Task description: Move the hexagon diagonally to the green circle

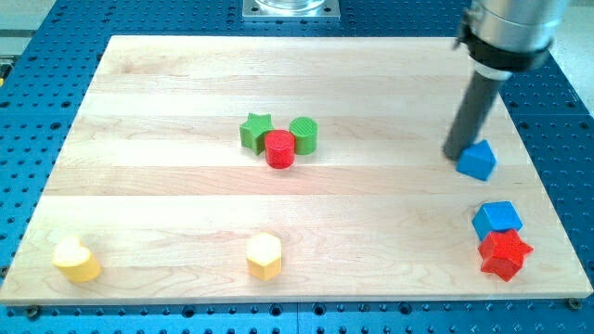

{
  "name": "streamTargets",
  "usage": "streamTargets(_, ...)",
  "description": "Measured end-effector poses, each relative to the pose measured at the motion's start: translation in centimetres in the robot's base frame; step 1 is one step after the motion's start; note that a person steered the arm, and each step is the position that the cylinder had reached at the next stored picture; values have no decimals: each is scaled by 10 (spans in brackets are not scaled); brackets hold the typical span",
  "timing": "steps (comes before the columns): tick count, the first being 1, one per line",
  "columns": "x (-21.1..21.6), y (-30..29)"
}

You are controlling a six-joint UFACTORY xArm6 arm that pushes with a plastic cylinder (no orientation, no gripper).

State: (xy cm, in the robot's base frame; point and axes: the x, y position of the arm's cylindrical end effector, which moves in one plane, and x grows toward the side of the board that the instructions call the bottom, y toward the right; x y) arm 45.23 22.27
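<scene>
The yellow hexagon [264, 255] lies near the view's bottom, a little left of centre. The green circle [304, 134] stands above the centre, touching a red circle [279, 148] on its lower left. My tip [455, 153] rests on the board at the view's right, just left of a blue triangle-like block [477, 160] and touching or nearly touching it. The tip is far from the hexagon and well to the right of the green circle.
A green star [255, 131] sits against the red circle's upper left. A blue cube [497, 219] and a red star [505, 253] are stacked close at the lower right. A yellow heart [75, 259] lies at the lower left. The wooden board [167, 83] sits on a blue perforated base.
</scene>
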Motion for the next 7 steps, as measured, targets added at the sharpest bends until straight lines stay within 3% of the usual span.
streamTargets(1,21,14)
streamTargets(2,-6,32)
streamTargets(4,37,42)
streamTargets(6,58,-33)
streamTargets(7,73,-113)
